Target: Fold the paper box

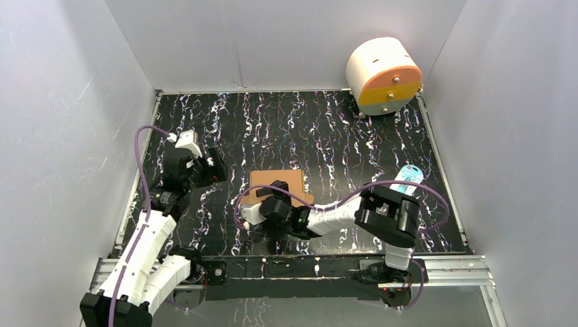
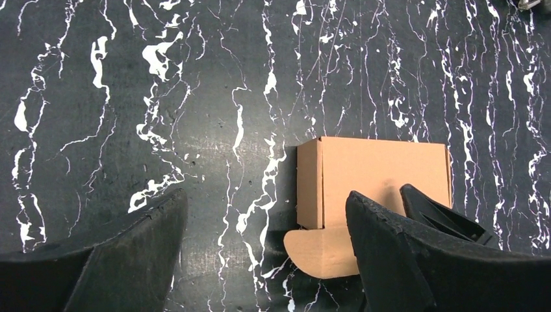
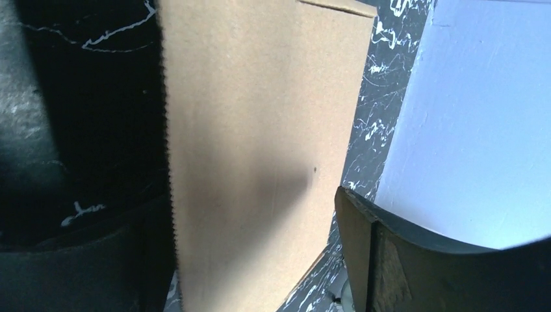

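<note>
Top external view: the paper box (image 1: 290, 180) lies on the black, white-veined tabletop (image 1: 341, 136), about midway across and nearer the arms' edge than the far wall. The right arm reaches leftward from its base and sets the right hand (image 1: 275, 194) on the box's near side. The left hand (image 1: 213, 169) hangs over bare tabletop to the left of the box, apart from it. In the far right corner stands a white cylinder (image 1: 383, 75) with an orange-and-yellow face.

In the left wrist view the left hand (image 2: 265, 201) is spread wide, with tabletop and the box's left end in view between its fingers (image 2: 130, 260). The box (image 2: 383, 169) runs on past the right finger: a low brown carton with a narrow side panel on its left and one rounded flap (image 2: 321, 250) lying flat on the tabletop at its near left corner. Part of another black finger (the right hand's, by its position) shows over the box's near right part.

In the right wrist view the right hand (image 3: 250, 201) is also spread wide, and a plain cardboard face (image 3: 253, 149) fills the space between its fingers (image 3: 390, 260). Whether they press on the box or only straddle it cannot be told.
</note>
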{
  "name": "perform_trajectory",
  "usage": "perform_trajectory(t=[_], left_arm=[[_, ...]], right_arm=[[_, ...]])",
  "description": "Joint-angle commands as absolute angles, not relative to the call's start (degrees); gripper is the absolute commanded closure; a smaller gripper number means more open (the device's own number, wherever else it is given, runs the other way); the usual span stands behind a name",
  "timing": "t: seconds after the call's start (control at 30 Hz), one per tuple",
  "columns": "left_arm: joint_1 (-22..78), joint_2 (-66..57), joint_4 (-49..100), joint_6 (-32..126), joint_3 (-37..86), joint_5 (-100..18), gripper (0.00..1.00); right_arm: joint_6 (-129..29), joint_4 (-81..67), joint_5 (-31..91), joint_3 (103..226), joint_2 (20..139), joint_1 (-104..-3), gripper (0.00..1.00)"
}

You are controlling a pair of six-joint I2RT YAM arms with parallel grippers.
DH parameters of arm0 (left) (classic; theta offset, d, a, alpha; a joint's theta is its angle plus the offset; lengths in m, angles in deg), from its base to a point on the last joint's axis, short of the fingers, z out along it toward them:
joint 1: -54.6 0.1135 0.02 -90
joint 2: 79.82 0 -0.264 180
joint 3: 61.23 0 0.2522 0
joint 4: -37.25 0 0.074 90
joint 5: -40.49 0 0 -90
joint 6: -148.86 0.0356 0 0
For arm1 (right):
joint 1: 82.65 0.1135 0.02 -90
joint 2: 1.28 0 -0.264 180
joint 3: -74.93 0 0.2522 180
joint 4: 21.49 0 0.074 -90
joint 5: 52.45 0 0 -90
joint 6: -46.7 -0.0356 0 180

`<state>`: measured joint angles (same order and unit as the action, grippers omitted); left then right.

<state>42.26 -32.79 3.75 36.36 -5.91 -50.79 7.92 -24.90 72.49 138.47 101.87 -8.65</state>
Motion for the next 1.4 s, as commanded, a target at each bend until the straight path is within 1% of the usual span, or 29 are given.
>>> perform_trajectory(t=[0.0,0.17,0.2,0.43,0.53,0.7,0.77,0.9,1.13,1.27,1.37], left_arm=[[43.9,-33.9,4.8,37.2,-6.7,-45.9,0.13],[44.5,-33.3,5.3,37.2,-6.8,-44.4,0.14],[44.6,-33.2,5.3,37.2,-6.8,-44.2,0.14],[44.8,-33.5,5.8,37.3,-6.9,-43.4,0.14],[44.8,-34.1,6.0,37.5,-6.6,-43.8,0.14],[44.8,-34.4,6.3,37.1,-5.7,-43.2,0.14],[44.8,-34.5,6.2,36.7,-5.3,-42.1,0.14],[44.9,-35.7,5.1,36.4,-3.8,-41.6,0.14],[44.8,-36.5,2.3,38.7,-0.2,-44.0,0.14],[44.8,-36.4,2.1,38.7,-0.2,-44.8,0.14],[44.8,-37.4,3.4,36.1,-2.4,-43.5,0.14]], right_arm=[[11.3,-30.3,76.2,138.9,104.1,-8.5,0.16],[11.0,-28.5,75.0,139.7,103.4,-8.5,0.43],[10.9,-28.2,74.7,139.9,103.0,-8.5,0.47],[10.8,-24.1,73.3,142.0,99.4,-8.9,0.70],[9.2,-19.2,71.6,144.3,96.9,-9.4,0.77],[6.0,-10.6,67.0,148.3,93.8,-10.7,0.82],[4.8,-7.3,65.2,149.8,93.2,-11.2,0.86],[1.2,4.7,59.2,156.1,92.6,-13.1,0.89],[-2.9,23.6,49.8,169.3,94.0,-16.9,0.90],[-3.1,25.8,47.3,171.1,94.9,-18.7,0.89],[-4.2,24.9,46.0,169.2,95.6,-18.6,0.85]])
